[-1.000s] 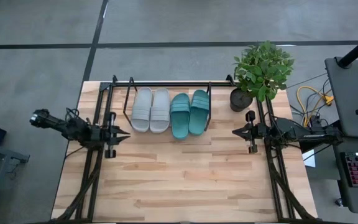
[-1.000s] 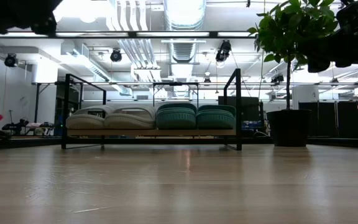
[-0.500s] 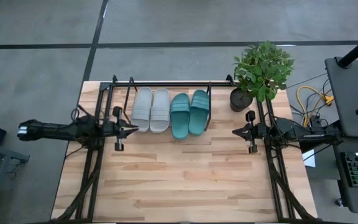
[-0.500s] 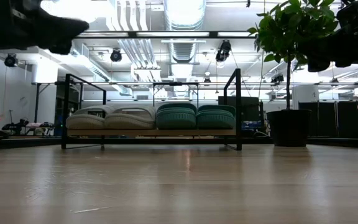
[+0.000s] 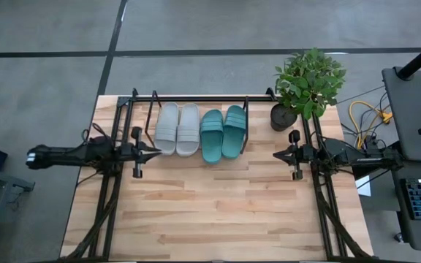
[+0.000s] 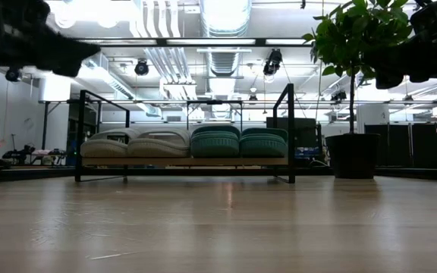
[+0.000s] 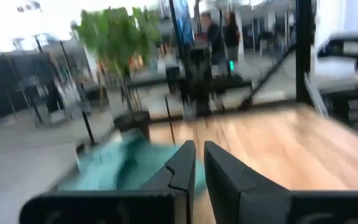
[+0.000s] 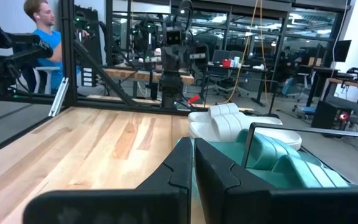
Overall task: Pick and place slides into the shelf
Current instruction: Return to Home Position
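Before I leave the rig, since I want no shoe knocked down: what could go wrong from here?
The left pincer, shut, hangs near the end of the outer light grey foam slide; a swing toward the black rod shelf might nudge it. The teal green foam slides seem to jut past the shelf's front, so a bump could tip them off. The right pincer waits near the leafy potted plant.
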`<state>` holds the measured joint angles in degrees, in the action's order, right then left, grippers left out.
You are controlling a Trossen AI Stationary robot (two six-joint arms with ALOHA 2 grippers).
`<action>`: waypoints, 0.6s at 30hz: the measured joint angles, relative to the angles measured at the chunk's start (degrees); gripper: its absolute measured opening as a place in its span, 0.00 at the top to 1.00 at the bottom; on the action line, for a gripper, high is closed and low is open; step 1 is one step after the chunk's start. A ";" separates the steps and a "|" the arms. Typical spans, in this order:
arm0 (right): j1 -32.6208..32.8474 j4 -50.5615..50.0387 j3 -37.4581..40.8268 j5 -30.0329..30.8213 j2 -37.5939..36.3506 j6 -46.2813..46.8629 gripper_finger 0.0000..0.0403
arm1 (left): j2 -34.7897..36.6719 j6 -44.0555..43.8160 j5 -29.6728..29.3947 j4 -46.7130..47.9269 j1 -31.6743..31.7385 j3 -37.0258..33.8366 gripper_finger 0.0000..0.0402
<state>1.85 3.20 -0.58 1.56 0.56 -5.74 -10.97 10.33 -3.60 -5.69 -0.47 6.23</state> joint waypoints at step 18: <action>0.00 0.02 0.00 4.04 0.74 -1.68 0.98 | 9.30 -5.71 4.30 17.04 -0.02 -0.14 1.00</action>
<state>1.85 3.22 -0.58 5.61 1.30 -7.42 -1.67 4.62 0.70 11.35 -0.49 6.09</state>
